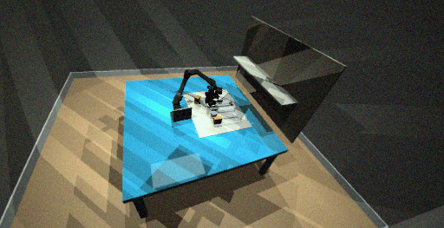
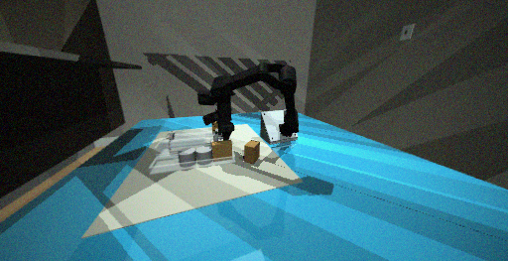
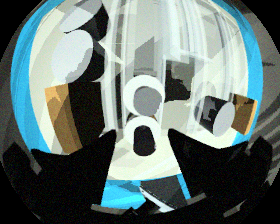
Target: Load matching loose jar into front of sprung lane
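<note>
In the wrist view two white jars with grey lids stand in a row in the pale lane. The rear jar [image 3: 145,99] is further in, and the front jar [image 3: 145,140] stands between my fingers. My gripper [image 3: 143,132] [image 2: 226,135] [image 1: 211,100] is open, with its fingers a little apart from the front jar's sides. It hangs low over the near end of the lane rack [image 2: 167,146] [image 1: 227,108]. In the top and exterior views the arm and a brown box hide both jars. I cannot make out the pusher plate or the front stop.
The rack stands on a cream mat [image 2: 198,189] [image 1: 225,127] on the blue table [image 1: 165,152]. Two grey jars [image 2: 194,155] stand at the rack's front beside a brown box [image 2: 221,149]. Another brown box [image 2: 251,151] stands loose on the mat. A white stand [image 2: 273,126] is at the arm's base.
</note>
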You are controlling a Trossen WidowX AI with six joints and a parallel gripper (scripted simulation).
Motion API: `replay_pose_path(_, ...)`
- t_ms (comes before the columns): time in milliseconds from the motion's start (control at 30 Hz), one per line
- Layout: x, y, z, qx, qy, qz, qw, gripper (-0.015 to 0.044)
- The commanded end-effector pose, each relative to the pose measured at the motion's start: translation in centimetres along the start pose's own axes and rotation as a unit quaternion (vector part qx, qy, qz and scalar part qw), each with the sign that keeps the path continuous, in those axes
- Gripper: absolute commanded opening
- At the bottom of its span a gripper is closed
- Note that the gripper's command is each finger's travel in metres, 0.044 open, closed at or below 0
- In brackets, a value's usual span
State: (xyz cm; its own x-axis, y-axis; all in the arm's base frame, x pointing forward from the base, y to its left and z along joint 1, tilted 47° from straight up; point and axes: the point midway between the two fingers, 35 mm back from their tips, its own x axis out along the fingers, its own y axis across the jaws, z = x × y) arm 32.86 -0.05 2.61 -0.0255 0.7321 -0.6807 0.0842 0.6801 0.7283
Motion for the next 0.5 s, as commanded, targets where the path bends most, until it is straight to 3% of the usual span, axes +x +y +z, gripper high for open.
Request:
replay_pose_path(0,-0.2,0.0,-0.2,-0.002,0.002,-0.001,1.0,0.03)
replay_pose_path(467,-0.4,-0.1,-4.6,-0.001,0.003,-0.002,1.0,0.03)
